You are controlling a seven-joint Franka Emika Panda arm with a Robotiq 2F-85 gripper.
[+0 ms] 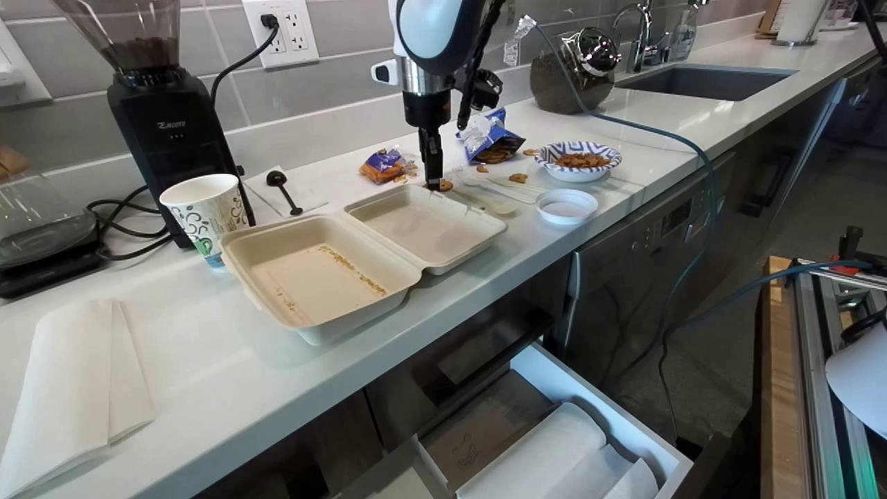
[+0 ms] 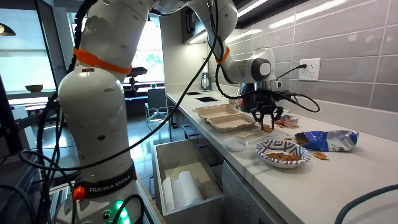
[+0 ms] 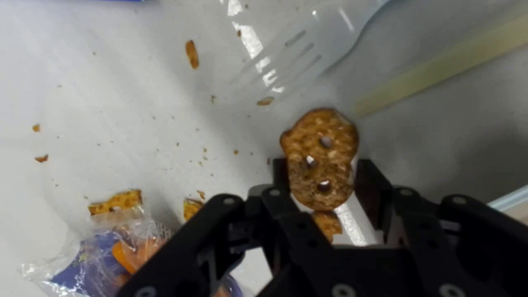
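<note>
My gripper [image 1: 433, 181] is pointing down at the counter in both exterior views [image 2: 267, 127]. In the wrist view its black fingers [image 3: 321, 171] stand close against both sides of a brown pretzel cracker [image 3: 324, 154], and look shut on it. A thin light gap shows at its upper right edge. I cannot tell whether the cracker is lifted; it sits at about counter level. A broken cracker piece [image 3: 327, 225] lies just behind it. A clear plastic fork [image 3: 330, 33] and a yellowish utensil handle [image 3: 441, 68] lie beside it, with crumbs around.
An open takeout box [image 1: 332, 305] with crumbs lies beside the gripper. A purple-orange snack bag [image 1: 382, 165], an open blue bag [image 2: 329, 140], a patterned bowl [image 2: 283, 149] of snack pieces and a small white dish [image 2: 235, 144] are nearby. A cup [image 1: 204, 208] and an open drawer [image 2: 186, 143] are farther off.
</note>
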